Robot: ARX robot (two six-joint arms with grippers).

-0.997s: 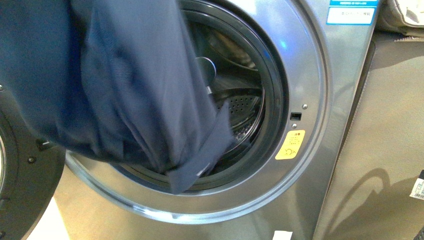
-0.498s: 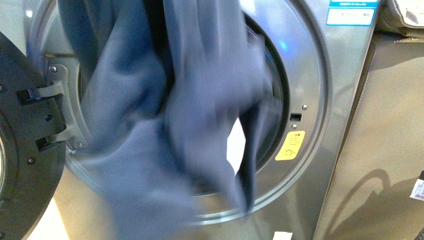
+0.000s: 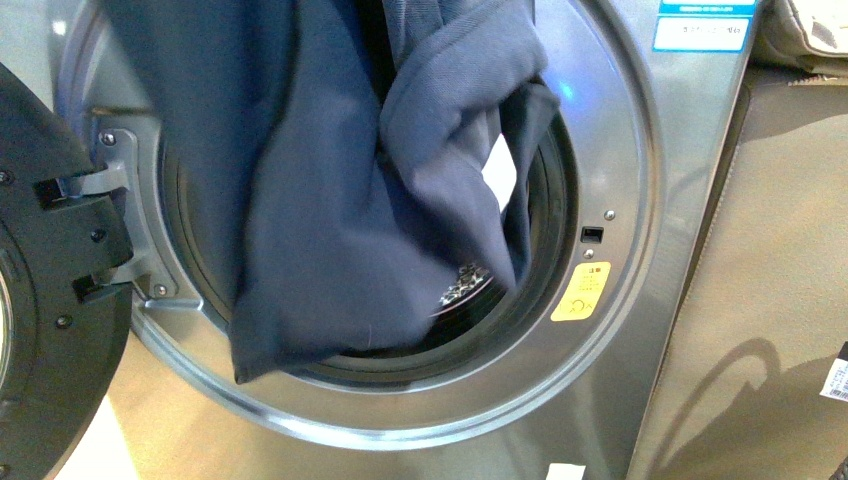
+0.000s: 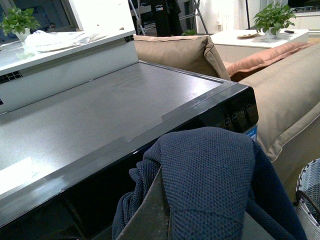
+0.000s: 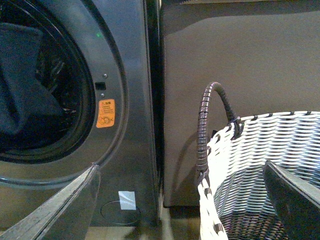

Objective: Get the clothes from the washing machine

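Observation:
Dark navy clothes [image 3: 330,200] hang from above the frame across the washing machine [image 3: 640,200] porthole, a white label [image 3: 500,172] showing on one fold. The lower hem drapes over the door ring; a bit of perforated drum [image 3: 465,285] shows behind. In the left wrist view my left gripper [image 4: 200,220] is shut on the clothes [image 4: 210,175], held above the machine's flat grey top [image 4: 100,115]. My right gripper [image 5: 175,210] is open and holds nothing, low beside the machine [image 5: 125,100]; the clothes [image 5: 25,100] fill the opening there. Neither gripper appears in the front view.
The black-rimmed door [image 3: 50,300] stands swung open at the left. A yellow-orange sticker [image 3: 580,291] is on the door ring. A woven white-and-grey basket [image 5: 260,165] with a dark handle [image 5: 205,125] stands right of the machine, against a brown panel [image 5: 240,65]. A tan sofa [image 4: 185,50] lies behind.
The clothes have been pulled up and out of the drum; they swung to the right, then settled hanging higher, uncovering the door hinge at the left and the lower drum.

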